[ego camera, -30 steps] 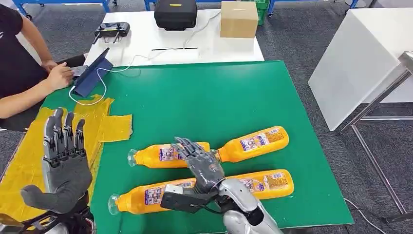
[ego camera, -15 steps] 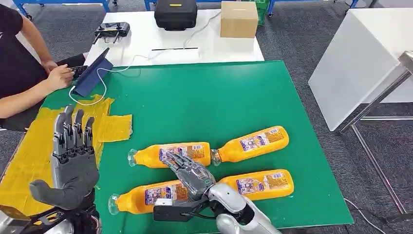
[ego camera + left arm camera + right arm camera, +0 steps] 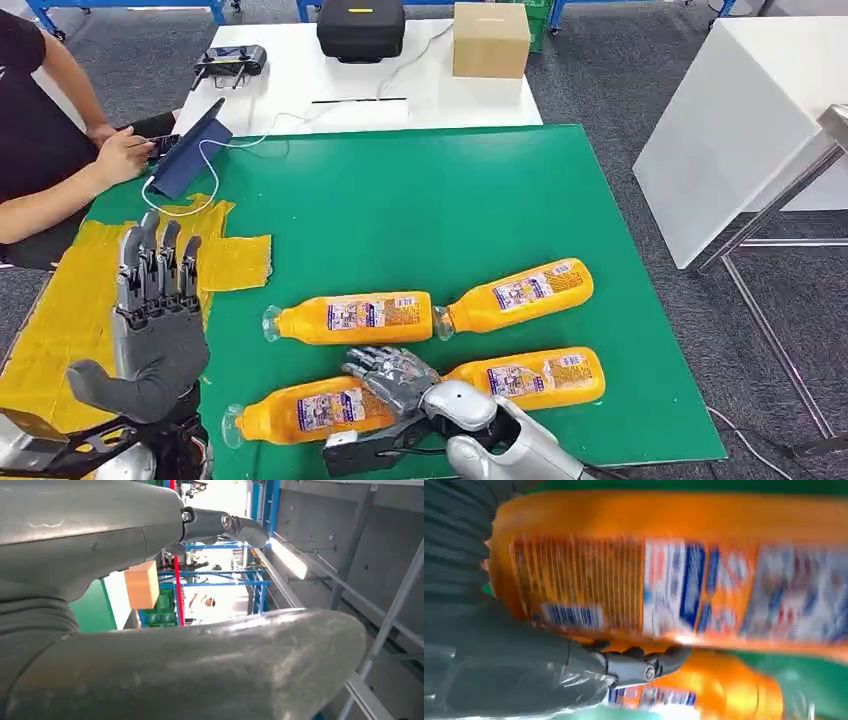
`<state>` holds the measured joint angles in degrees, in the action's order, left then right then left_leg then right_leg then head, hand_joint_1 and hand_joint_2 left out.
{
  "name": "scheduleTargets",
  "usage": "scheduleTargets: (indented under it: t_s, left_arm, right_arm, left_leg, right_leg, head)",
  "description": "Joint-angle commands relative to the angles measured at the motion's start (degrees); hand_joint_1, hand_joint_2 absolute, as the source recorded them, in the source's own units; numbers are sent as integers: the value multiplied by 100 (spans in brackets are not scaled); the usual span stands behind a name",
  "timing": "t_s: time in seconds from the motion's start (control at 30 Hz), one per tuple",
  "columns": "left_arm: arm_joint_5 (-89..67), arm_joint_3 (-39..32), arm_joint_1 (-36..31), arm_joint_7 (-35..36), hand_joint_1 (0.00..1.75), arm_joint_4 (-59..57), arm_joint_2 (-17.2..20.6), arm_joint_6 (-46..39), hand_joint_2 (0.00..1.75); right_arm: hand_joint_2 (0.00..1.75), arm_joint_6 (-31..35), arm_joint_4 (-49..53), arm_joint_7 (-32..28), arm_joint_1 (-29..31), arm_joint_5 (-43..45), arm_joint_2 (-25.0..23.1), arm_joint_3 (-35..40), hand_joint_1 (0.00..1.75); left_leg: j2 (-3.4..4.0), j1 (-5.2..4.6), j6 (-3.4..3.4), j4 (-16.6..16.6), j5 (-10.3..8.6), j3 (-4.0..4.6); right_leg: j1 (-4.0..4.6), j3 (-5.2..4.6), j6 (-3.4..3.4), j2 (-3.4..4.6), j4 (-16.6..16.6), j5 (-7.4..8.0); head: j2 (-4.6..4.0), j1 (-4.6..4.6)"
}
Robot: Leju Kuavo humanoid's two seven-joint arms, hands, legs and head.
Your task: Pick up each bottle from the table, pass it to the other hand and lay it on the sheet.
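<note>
Right hand [image 3: 392,376]: fingers open at near-left bottle [image 3: 300,410], grasp unconfirmed. Left hand [image 3: 155,325]: spread, waiting. Step: pickup; next, lift.

Left hand [image 3: 155,330] — raised upright, palm facing inward, fingers [image 3: 160,262] straight and apart, holding nothing. Right hand [image 3: 395,376] — lowered, fingers open, nearly straight.

No text, brand or number can be read. The four orange bottles each carry a label: far left [image 3: 350,316], far right [image 3: 520,293], near left [image 3: 310,410], near right [image 3: 535,375]. Each label has white, blue and red patches, but the print is too small to make out. In the right wrist view the label on one bottle [image 3: 674,575] shows a barcode and rows of fine print, blurred past reading.
</note>
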<state>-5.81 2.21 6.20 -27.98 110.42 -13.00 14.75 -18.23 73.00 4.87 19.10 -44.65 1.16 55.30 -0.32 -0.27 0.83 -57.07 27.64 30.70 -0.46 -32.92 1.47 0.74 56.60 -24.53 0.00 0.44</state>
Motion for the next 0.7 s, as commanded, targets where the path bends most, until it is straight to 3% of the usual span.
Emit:
scheduleTargets:
  t_s: [0.03, 0.07, 0.1, 0.13, 0.17, 0.2, 0.27, 0.3, 0.53, 0.63, 0.7]
  left_arm:
    - [42, 85, -386, 62, 0, -552, 129, 26, 0]
    - [47, 83, -400, 64, 0, -569, 128, 21, 0]
    - [64, 82, -415, 64, 0, -592, 133, 27, 0]
    - [79, 81, -421, 66, 0, -606, 128, 29, 0]
    - [83, 81, -423, 67, 0, -610, 127, 26, 0]
    - [87, 84, -423, 69, 0, -617, 125, 20, 0]
    - [87, 84, -423, 69, 0, -617, 125, 20, 0]
    - [87, 102, -477, 76, 0, -590, 116, 25, 0]
    - [295, 152, -508, 376, 0, -468, 94, -68, 0]
    - [164, -210, -334, 289, 0, -335, -263, -919, 0]
    - [-62, -164, -344, 430, 0, -55, -281, -1369, 0]
  right_arm:
    - [175, -516, -1186, -109, 810, 417, 14, 972, 0]
    - [175, -528, -1189, -114, 842, 398, 38, 1031, 0]
    - [175, -619, -1251, -133, 915, 434, 73, 1157, 12]
    - [175, -598, -1289, -139, 913, 497, 85, 1152, 110]
    - [175, -585, -1297, -135, 913, 513, 87, 1152, 145]
    - [175, -556, -1311, -137, 914, 510, 99, 1163, 159]
    - [175, -556, -1311, -137, 914, 510, 99, 1163, 159]
    - [175, -572, -1283, -125, 946, 462, 46, 1223, 175]
    - [175, -230, -1036, 382, 714, 817, -3, 835, 175]
    - [175, 459, -968, 374, 437, 915, 24, 490, 175]
    - [175, 527, -612, 612, 321, 953, -12, 420, 175]
  left_leg:
    - [4, 2, -5, 7, -1, -12]
    - [7, 14, -13, 13, -4, -20]
    - [-1, 5, -8, 11, -4, -16]
    - [-1, 13, -11, 11, -4, -17]
    - [-3, 8, -8, 10, -4, -16]
    - [0, 5, -6, 10, -3, -18]
    - [-1, 6, -6, 10, -3, -24]
    - [0, 3, -5, 8, -3, -22]
    - [-4, 7, -7, 5, -5, -24]
    - [-10, 9, -7, 12, -7, -29]
    - [-2, 11, -8, 8, -2, -29]
  right_leg:
    - [2, 11, -2, -1, -7, 2]
    - [15, 24, -6, -5, -23, 10]
    - [5, 17, -3, -9, -13, 4]
    - [13, 22, -5, -13, -20, 7]
    - [9, 20, -3, -12, -16, 5]
    - [5, 18, -2, -8, -13, 3]
    - [7, 22, -3, -9, -15, 3]
    - [4, 17, -2, -7, -10, 2]
    - [8, 21, -4, -13, -10, 4]
    - [10, 30, -3, -22, -20, 5]
    - [12, 30, -2, -14, -19, 2]
  head:
    - [0, 0]
    - [0, 0]
    - [0, 0]
    - [0, 2]
    - [0, 0]
    - [2, 2]
    - [0, 0]
    - [0, 2]
    - [0, 0]
    - [0, 2]
    - [0, 2]
